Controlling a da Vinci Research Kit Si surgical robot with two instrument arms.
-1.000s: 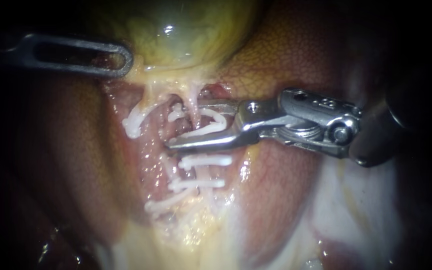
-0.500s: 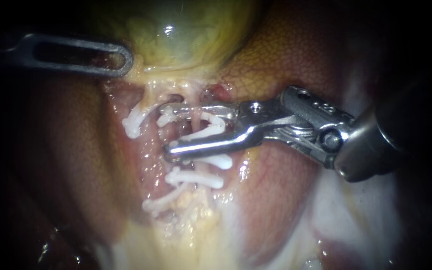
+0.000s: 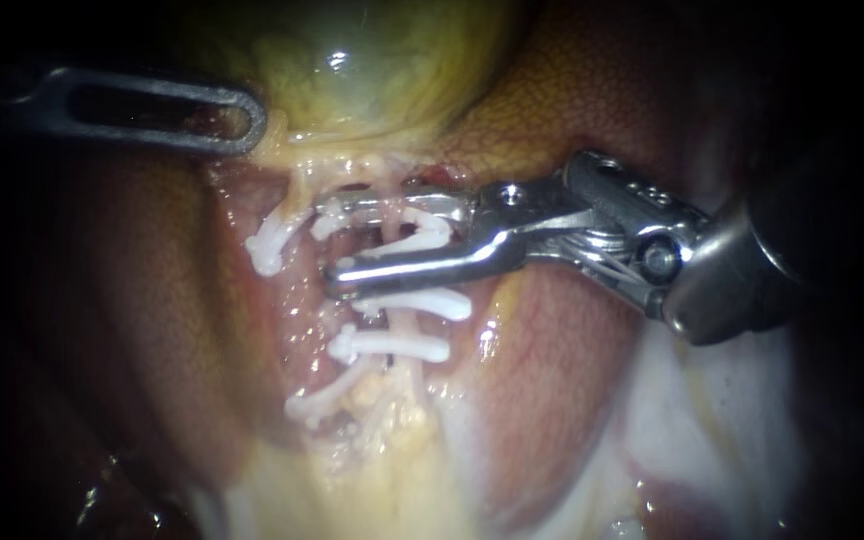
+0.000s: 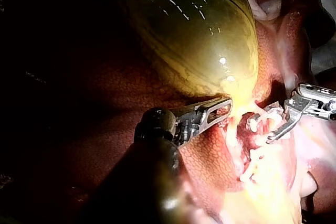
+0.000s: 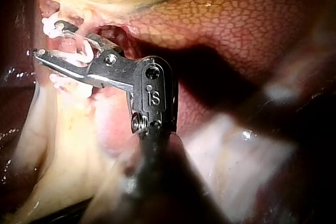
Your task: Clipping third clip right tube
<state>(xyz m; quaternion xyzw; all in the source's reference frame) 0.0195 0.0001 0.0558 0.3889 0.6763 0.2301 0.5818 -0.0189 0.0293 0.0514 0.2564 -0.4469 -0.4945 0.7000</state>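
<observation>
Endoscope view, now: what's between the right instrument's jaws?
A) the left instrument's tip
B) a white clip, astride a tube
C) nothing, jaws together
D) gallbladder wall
B: the right instrument holds a white clip between its spread jaws, astride the tube; the left instrument grips the gallbladder at its edge, apart from them.

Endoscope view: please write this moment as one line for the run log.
left instrument: jaws shut on gallbladder | right instrument: jaws spread around clip | tube: between right jaws
</observation>
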